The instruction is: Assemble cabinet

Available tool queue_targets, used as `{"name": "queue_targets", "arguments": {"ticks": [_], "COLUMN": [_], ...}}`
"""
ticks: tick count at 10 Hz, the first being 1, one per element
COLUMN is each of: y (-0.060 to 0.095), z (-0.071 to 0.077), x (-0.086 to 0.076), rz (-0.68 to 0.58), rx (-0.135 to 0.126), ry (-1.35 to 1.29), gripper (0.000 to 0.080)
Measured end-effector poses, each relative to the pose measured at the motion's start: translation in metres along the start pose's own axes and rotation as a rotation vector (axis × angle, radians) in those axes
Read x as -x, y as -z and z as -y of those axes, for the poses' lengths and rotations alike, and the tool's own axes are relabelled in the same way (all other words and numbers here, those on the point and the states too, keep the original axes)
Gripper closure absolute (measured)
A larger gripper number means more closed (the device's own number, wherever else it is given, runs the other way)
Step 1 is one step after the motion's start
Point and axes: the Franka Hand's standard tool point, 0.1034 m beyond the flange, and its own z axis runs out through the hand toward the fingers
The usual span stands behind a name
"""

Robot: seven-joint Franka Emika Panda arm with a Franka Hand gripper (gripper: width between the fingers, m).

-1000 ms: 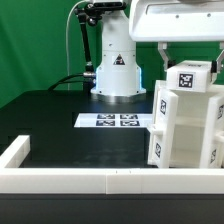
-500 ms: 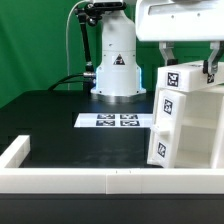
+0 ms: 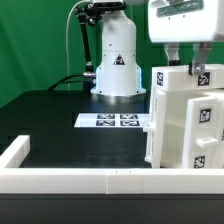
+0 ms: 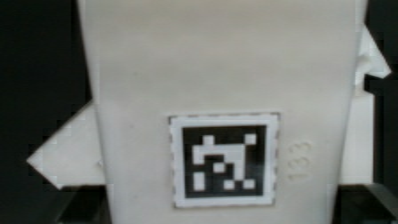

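Observation:
The white cabinet body (image 3: 183,130) stands tall at the exterior view's right, tags on its top and side faces and shelf steps on its front. My gripper (image 3: 186,66) comes down from above and is shut on the body's top edge, one finger (image 3: 172,57) on each side. In the wrist view the body's white face (image 4: 214,80) with one black-and-white tag (image 4: 224,160) fills the picture, and the fingertips show at the bottom corners. The cabinet's door panels show.
The marker board (image 3: 113,121) lies flat on the black table just to the exterior view's left of the cabinet. The arm's white base (image 3: 115,65) stands behind it. A low white rim (image 3: 70,180) edges the table's front and left.
My gripper has turned with the cabinet body in it. The body has turned, so its tagged side face now shows more.

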Motion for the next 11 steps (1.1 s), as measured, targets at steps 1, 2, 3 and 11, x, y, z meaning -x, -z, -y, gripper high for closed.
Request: {"name": "queue_targets", "arguments": {"ticks": [1, 2, 3, 11], "y": [-0.0002, -0.0006, -0.0012, 0.0005], "z": [0.0001, 0.0, 0.0, 0.0008], "x": [0.0006, 0.0008, 0.0021, 0.0084], "rz": [0.007, 0.009, 0.019, 0.068], "rx": [-0.001, -0.001, -0.001, -0.001], "ry": [-0.072, -0.106, -0.189, -0.595], "gripper": [0.0237, 0.0236, 0.0236, 0.0236]}}
